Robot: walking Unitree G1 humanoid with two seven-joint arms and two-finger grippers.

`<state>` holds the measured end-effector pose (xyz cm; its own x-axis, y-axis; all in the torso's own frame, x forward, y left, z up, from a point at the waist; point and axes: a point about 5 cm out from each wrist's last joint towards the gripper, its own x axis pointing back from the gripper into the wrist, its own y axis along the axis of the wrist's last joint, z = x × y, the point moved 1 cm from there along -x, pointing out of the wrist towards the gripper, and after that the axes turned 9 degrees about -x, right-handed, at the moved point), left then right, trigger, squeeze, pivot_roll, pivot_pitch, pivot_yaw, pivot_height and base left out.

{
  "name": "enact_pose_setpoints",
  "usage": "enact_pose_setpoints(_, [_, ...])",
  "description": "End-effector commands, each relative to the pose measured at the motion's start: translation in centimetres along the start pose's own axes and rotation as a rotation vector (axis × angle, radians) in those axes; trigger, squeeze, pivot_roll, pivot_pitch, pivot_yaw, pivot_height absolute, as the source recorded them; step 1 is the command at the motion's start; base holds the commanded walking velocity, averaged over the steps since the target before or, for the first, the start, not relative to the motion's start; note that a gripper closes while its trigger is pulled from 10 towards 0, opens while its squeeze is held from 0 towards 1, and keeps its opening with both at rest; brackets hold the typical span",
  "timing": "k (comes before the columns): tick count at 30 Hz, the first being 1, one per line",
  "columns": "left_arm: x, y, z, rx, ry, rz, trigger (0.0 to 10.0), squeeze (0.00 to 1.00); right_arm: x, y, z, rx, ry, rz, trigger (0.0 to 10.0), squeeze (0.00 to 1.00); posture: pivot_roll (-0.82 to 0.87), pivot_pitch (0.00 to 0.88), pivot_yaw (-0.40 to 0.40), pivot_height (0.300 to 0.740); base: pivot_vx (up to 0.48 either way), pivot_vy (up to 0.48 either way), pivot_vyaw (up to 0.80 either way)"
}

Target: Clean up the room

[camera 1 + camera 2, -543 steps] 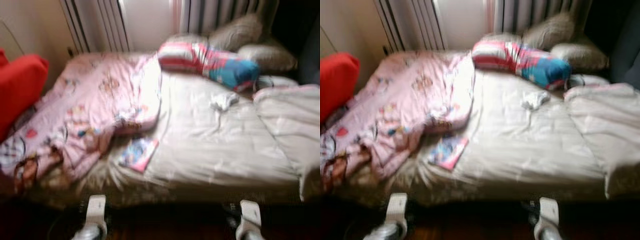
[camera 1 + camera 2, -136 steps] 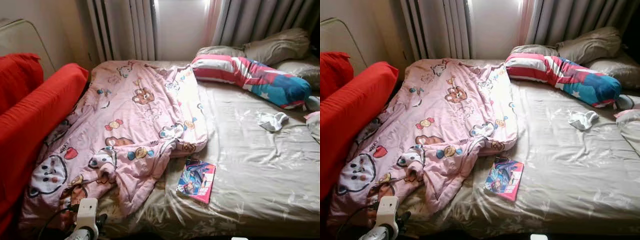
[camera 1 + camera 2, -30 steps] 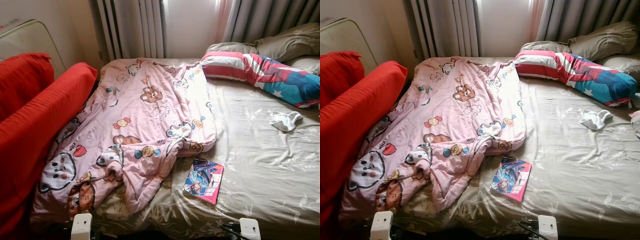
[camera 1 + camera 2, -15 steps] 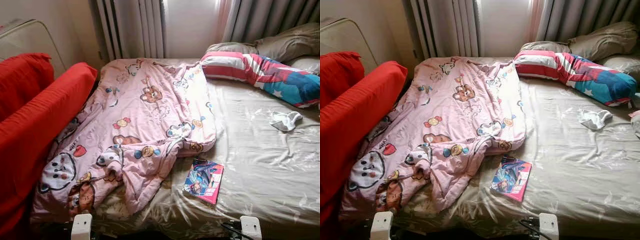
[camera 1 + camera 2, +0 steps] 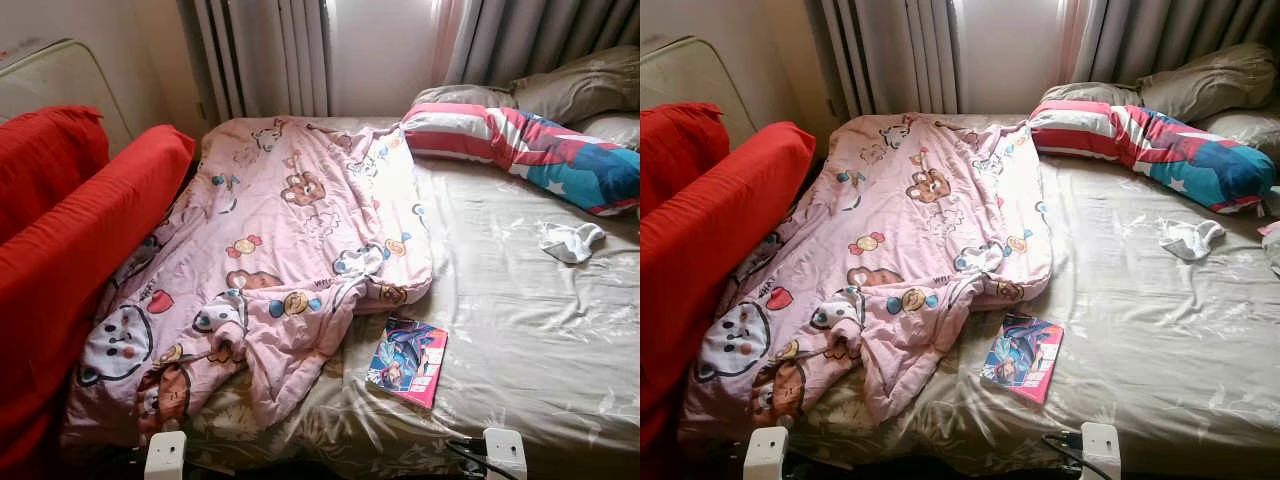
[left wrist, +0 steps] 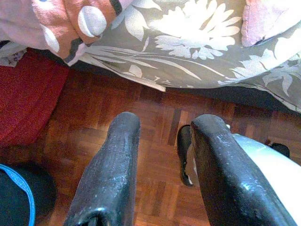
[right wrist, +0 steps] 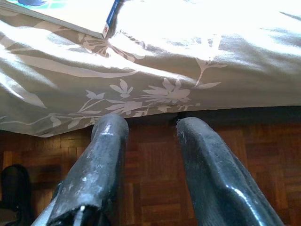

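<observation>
Bed (image 5: 540,330) with a grey-beige floral sheet, seen from its near edge. A pink cartoon-print blanket (image 5: 290,260) lies rumpled over the robot's-left half, its lower corner bunched and hanging toward the near edge. A comic book (image 5: 408,362) with a blue spine lies flat on the sheet just beside the blanket's lower fold, near the front edge (cover up, tilted slightly). A small crumpled white sock (image 5: 572,242) sits on the sheet toward the right, well apart from the book. A long striped bolster pillow (image 5: 520,152), red-white with a blue end, lies across the head area; grey pillows (image 5: 570,92) are stacked behind it against the curtains (image 5: 270,55). Red cushions (image 5: 70,250) press against the blanket on the far left.

Left gripper (image 6: 162,141): low, below the mattress edge over the parquet floor (image 6: 108,117), fingers apart, holding nothing; blanket corner and sheet overhang just ahead of it.

Right gripper (image 7: 148,141): also low by the bed's near edge, fingers apart and empty; the sheet drapes just ahead, with the book's corner on top of the mattress beyond.
</observation>
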<state>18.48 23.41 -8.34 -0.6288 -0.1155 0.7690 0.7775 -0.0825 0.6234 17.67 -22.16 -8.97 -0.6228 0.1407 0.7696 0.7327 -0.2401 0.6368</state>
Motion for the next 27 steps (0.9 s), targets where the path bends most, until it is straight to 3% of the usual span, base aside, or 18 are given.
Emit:
enact_pose_setpoints(1, [0.1, -0.5, -0.1, -0.013, -0.004, 0.026, 10.0, 0.00, 0.0, 0.0, 0.1, -0.006, 0.004, 0.003, 10.0, 0.00, 0.01, 0.000, 0.019, 0.690, 0.000, 0.000, 0.00])
enact_pose_setpoints(12, [0.3, -0.5, 1.4, -0.011, 0.012, 0.018, 10.0, 0.00, 0.0, 0.0, 0.2, -0.012, 0.009, -0.005, 10.0, 0.00, 0.01, 0.000, 0.019, 0.690, 0.000, 0.000, 0.00])
enact_pose_setpoints(20, [-0.1, 0.6, -0.1, -0.015, -0.009, -0.021, 10.0, 0.00, 0.0, 0.1, 0.3, -0.014, 0.012, -0.017, 10.0, 0.00, 0.01, 0.000, 0.018, 0.690, 0.000, 0.000, 0.00])
enact_pose_setpoints(27, [-0.1, 0.7, -0.4, -0.020, -0.012, -0.039, 10.0, 0.00, 0.0, 0.4, 0.3, -0.019, 0.016, -0.042, 10.0, 0.00, 0.01, 0.000, 0.018, 0.690, 0.000, 0.000, 0.00])
